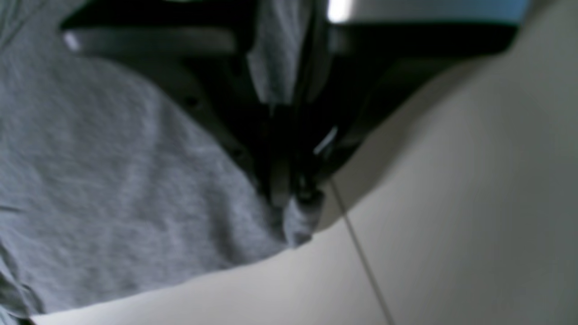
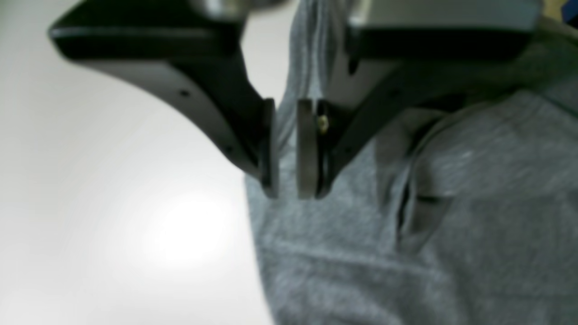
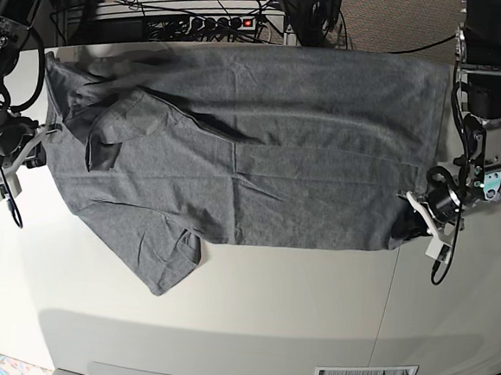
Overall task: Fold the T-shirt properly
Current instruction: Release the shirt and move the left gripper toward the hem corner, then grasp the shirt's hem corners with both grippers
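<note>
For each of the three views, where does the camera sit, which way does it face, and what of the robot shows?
Left wrist: behind the left tool, looking down at the T-shirt corner it pinches on the table.
Right wrist: behind the right tool, nearly closed and empty above the shirt.
Base: overhead, facing down; both arms at the sides.
Shared: the grey T-shirt shows in all three.
</note>
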Robot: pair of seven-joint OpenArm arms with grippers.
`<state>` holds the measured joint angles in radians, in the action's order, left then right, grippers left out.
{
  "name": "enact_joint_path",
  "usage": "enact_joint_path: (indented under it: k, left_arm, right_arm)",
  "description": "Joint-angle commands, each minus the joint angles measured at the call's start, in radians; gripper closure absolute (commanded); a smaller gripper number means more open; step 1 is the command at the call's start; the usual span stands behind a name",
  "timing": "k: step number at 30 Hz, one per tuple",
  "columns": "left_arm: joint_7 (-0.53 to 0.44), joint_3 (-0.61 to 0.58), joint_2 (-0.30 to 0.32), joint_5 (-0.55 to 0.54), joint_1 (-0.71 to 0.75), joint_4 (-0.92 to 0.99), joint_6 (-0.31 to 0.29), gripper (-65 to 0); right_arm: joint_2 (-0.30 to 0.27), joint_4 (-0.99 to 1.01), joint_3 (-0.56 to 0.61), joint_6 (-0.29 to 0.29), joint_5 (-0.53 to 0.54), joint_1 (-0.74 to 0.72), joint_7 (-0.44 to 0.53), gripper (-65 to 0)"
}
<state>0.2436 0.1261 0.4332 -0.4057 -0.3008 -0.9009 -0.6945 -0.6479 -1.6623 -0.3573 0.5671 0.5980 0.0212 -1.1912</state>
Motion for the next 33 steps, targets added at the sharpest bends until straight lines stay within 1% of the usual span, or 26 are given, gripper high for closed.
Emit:
enact_joint_path:
  k: [1, 4, 6, 7, 11, 13, 17, 21, 22, 25, 28, 30, 33]
  left_arm:
    - [-0.026, 0.007, 0.021, -0.018, -0.035, -0.018, -0.004, 0.0]
    - [-0.003, 0.007, 0.026, -0.066, -0.034, -0.033, -0.004, 0.0]
    - [0.053, 0.007, 0.034, -0.143, -0.034, -0.042, -0.004, 0.0]
    - [0.09, 0.007, 0.037, -0.19, -0.034, -0.049, -0.004, 0.0]
    - [0.227, 0.007, 0.038, -0.342, -0.034, -0.069, -0.004, 0.0]
    - [0.274, 0.007, 0.039, -0.389, -0.034, -0.069, -0.004, 0.0]
    - [0.324, 0.007, 0.039, -0.438, -0.035, -0.069, -0.004, 0.0]
    - [0.374, 0.007, 0.054, -0.488, -0.035, -0.07, -0.004, 0.0]
    - [0.397, 0.007, 0.064, -0.502, -0.035, -0.075, -0.004, 0.0]
    - [0.511, 0.007, 0.089, -0.543, -0.035, -0.107, -0.004, 0.0]
    - [0.586, 0.007, 0.108, -0.569, -0.034, -0.15, -0.004, 0.0]
    - [0.597, 0.007, 0.119, -0.584, -0.034, -0.176, -0.004, 0.0]
    - [0.599, 0.007, 0.133, -0.586, -0.031, -0.217, -0.004, 0.0]
  right_arm:
    - [-0.028, -0.012, -0.01, -0.003, -0.004, -0.029, 0.038, -8.5]
    - [-0.028, -0.011, -0.01, -0.003, -0.036, -0.066, 0.074, -8.5]
    - [-0.028, -0.011, -0.01, -0.003, -0.057, -0.091, 0.103, -8.6]
    - [-0.027, -0.007, -0.01, -0.003, -0.066, -0.104, 0.118, -9.9]
    - [-0.027, 0.098, 0.034, -0.003, -0.067, -0.197, 0.172, -21.8]
    - [-0.027, 0.172, 0.086, -0.003, -0.068, -0.261, 0.19, -22.6]
    - [-0.025, 0.304, 0.226, -0.003, -0.079, -0.402, 0.203, -22.6]
    - [-0.025, 0.409, 0.393, -0.003, -0.151, -0.526, 0.273, -22.6]
    - [-0.025, 0.43, 0.432, -0.003, -0.175, -0.552, 0.296, -22.6]
    - [-0.025, 0.493, 0.532, -0.003, -0.262, -0.608, 0.382, -22.6]
    - [-0.022, 0.571, 0.599, -0.004, -0.314, -0.642, 0.47, -22.6]
    - [-0.005, 0.635, 0.618, -0.004, -0.362, -0.654, 0.52, -22.6]
    - [0.026, 0.734, 0.618, -0.004, -0.426, -0.655, 0.624, -23.9]
